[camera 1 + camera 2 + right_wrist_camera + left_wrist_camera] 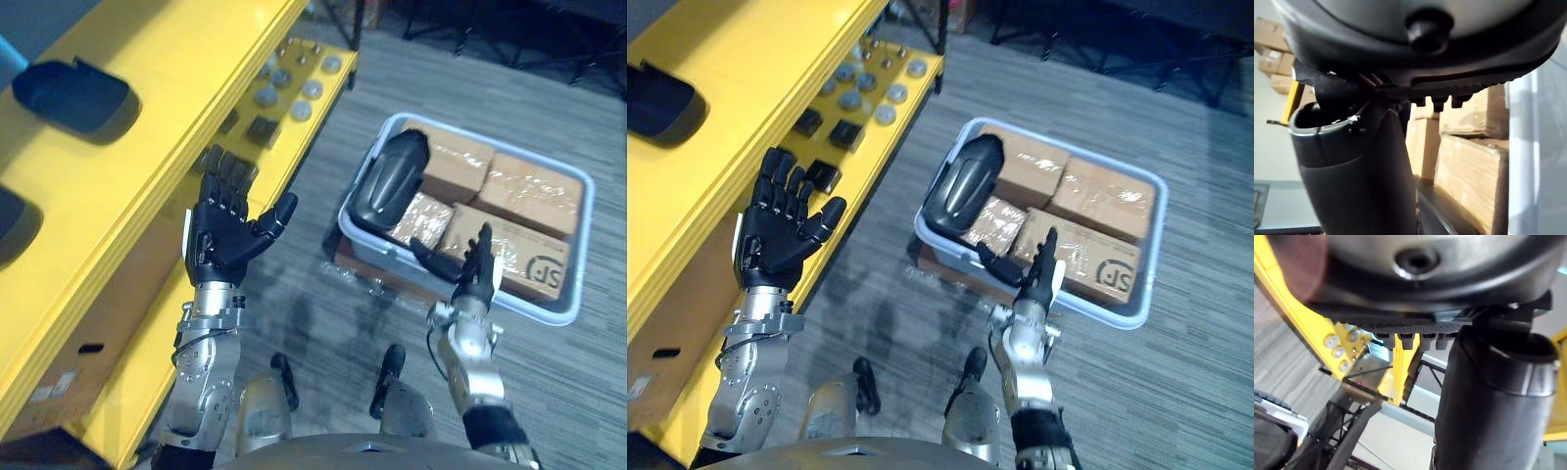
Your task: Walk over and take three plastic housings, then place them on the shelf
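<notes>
Two dark plastic housings lie on the top of the yellow shelf point(147, 147): one point(69, 96) at the far left, another point(15, 225) cut off by the view's edge. A third black housing point(392, 178) leans along the left side of a pale bin point(584, 245) on the floor. My left hand point(220, 230) is raised beside the shelf's edge, open with fingers spread and holding nothing. My right hand point(475, 269) hovers over the bin's near rim, open with straight fingers, just right of the black housing and apart from it.
Several wrapped cardboard boxes point(514, 191) fill the rest of the bin. The lower yellow shelf carries round grey parts point(294, 93) and small black square parts point(263, 127). Grey carpet lies between shelf and bin; dark stands point(549, 39) are at the far side.
</notes>
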Motion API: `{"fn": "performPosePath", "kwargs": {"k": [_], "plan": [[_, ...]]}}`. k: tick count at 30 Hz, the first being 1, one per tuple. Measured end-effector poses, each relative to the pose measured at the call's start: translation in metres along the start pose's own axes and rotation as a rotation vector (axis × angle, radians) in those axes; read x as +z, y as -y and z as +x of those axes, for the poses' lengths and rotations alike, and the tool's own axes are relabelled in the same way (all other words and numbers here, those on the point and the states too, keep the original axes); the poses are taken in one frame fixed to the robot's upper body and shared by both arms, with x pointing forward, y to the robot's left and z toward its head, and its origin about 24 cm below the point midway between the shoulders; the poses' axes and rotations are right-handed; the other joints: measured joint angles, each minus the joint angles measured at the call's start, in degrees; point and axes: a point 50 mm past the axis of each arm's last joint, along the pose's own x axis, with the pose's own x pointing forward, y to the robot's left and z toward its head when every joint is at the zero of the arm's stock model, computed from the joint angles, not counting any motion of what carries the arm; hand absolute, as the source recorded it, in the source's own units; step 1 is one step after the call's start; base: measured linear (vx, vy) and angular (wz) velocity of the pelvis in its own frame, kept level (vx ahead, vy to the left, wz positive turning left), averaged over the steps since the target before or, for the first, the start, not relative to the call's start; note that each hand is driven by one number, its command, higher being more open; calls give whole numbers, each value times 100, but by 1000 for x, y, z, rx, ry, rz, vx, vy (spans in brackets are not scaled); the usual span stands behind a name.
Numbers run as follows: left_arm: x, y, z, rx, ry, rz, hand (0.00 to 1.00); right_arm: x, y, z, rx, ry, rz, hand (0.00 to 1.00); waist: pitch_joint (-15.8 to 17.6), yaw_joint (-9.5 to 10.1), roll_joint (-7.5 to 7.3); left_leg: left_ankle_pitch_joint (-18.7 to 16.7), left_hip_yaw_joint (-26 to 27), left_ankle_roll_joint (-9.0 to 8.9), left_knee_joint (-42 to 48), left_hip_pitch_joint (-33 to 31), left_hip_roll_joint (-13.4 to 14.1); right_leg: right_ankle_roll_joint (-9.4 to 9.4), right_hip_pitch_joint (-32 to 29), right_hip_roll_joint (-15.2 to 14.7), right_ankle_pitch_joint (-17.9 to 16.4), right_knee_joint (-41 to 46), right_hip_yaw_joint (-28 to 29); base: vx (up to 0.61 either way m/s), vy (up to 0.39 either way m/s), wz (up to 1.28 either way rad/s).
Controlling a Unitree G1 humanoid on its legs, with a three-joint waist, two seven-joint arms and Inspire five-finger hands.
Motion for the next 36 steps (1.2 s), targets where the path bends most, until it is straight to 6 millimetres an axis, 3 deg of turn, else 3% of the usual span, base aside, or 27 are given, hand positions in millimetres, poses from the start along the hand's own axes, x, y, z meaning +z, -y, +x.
{"fn": "performPosePath", "kwargs": {"k": [2, 4, 9, 14, 18, 22, 23, 29, 36], "plan": [[-1, 4, 2, -18, -7, -4, 100, 27, 0, 27, -55, 77, -45, 100, 175, 55, 20, 50, -124, 17, 59, -138, -23, -12, -2, 9, 73, -75, -127, -75, 24, 36], [-3, 12, 4, -59, -15, 25, 100, 67, 8, 53, -129, 201, -118, 100, 338, 137, 110, 95, -280, 39, 89, -283, -55, -11, -16, 7, 80, -75, -268, -61, 18, 31], [-1, 13, 7, -66, 1, 54, 100, 117, 18, 84, -196, 301, -211, 100, 492, 184, 196, 178, -400, 59, -44, -310, -164, -11, -16, -55, 79, -48, -406, -22, 27, 15], [5, 18, 19, -97, 44, 57, 100, 121, 32, 105, -250, 193, -318, 100, 770, 258, 310, 222, -505, 101, -11, -462, -224, -16, -93, -106, 75, 19, -495, -49, 47, 12], [-1, 17, 23, -95, 24, 63, 100, 116, 34, 118, -224, 43, -410, 100, 853, 324, 408, 247, -547, 141, 15, -552, -256, -50, -232, -173, 48, 208, -487, -46, 48, 5], [-6, 18, 24, -99, 3, 62, 100, 121, 38, 124, -205, -1, -480, 100, 941, 407, 498, 267, -600, 172, 48, -605, -295, -79, -298, -236, 23, 348, -505, -68, 54, 6], [-7, 17, 24, -94, -2, 63, 100, 125, 38, 126, -192, -3, -496, 0, 944, 435, 504, 269, -593, 176, 67, -623, -295, -102, -342, -258, 5, 410, -497, -86, 48, -2], [-16, 15, 23, -83, -39, 66, 100, 128, 32, 131, -89, -63, -606, 0, 947, 466, 512, 303, -604, 192, 107, -706, -294, -158, -448, -298, -41, 552, -496, -92, 30, 0], [-27, 18, 19, -85, -96, 64, 100, 150, 50, 137, -174, -58, -656, 0, 964, 493, 569, 433, -646, 166, -4, -708, -304, -174, -447, -288, -51, 559, -575, -50, 8, 5]]}}
